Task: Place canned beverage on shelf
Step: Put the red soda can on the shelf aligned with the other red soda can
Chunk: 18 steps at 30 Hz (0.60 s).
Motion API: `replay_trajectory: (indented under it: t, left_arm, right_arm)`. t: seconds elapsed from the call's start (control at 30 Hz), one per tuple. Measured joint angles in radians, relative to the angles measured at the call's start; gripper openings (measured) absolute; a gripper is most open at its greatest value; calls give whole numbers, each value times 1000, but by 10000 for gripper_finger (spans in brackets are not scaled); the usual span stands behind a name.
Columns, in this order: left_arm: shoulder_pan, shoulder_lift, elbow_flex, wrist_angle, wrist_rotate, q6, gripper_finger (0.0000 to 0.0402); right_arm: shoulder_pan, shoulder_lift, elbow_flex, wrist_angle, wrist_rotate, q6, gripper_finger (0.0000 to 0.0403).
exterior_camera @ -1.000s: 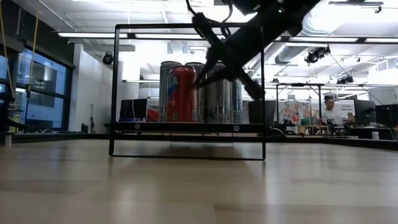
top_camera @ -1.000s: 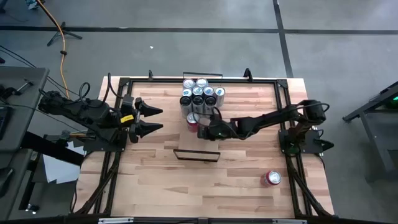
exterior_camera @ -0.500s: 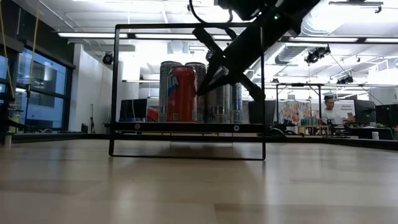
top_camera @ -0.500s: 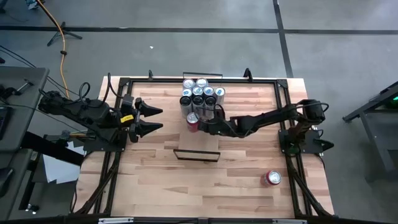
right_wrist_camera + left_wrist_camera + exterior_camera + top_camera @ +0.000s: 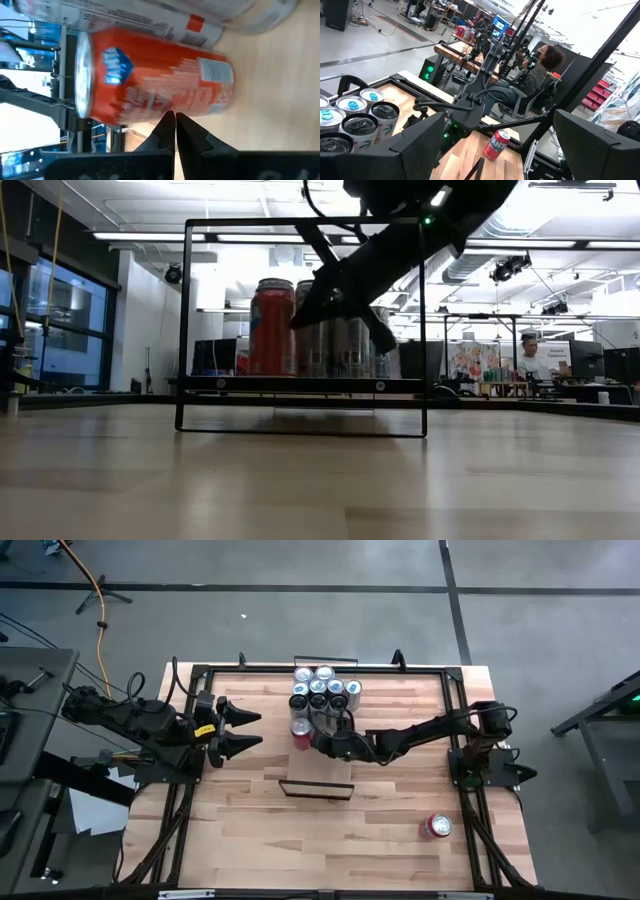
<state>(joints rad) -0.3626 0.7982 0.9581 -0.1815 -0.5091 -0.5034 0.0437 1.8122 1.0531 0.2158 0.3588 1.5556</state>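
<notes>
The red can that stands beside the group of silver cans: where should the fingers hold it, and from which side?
Grip the red can across its round side wall, about mid-height, since it stands upright. Probably come from the left arm's side: the silver cans crowd its far side and the shut right gripper is at its other side. The open left gripper faces the free side.

On the tabletop: 2 red cans (image 5: pixel 300 729) (image 5: pixel 437 827); 9 silver cans (image 5: pixel 323 689); 1 black frame (image 5: pixel 316 789).
</notes>
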Motion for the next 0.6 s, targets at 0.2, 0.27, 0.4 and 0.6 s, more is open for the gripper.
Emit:
replay_trajectory:
  t: [0.2, 0.27, 0.4, 0.6]
  left_arm:
    - [0, 0, 0, -1, 0, 2, 333]
    - [0, 0, 0, -1, 0, 3, 333]
    - [0, 0, 0, 0, 0, 11, 333]
    - [0, 0, 0, -1, 0, 17, 333]
  right_arm:
    - [-2, 2, -1, -4, 5, 9, 0]
    - [-5, 2, -1, 6, 3, 8, 0]
    - [-10, 2, -1, 13, 7, 8, 0]
    - [-18, 2, -1, 37, 4, -12, 0]
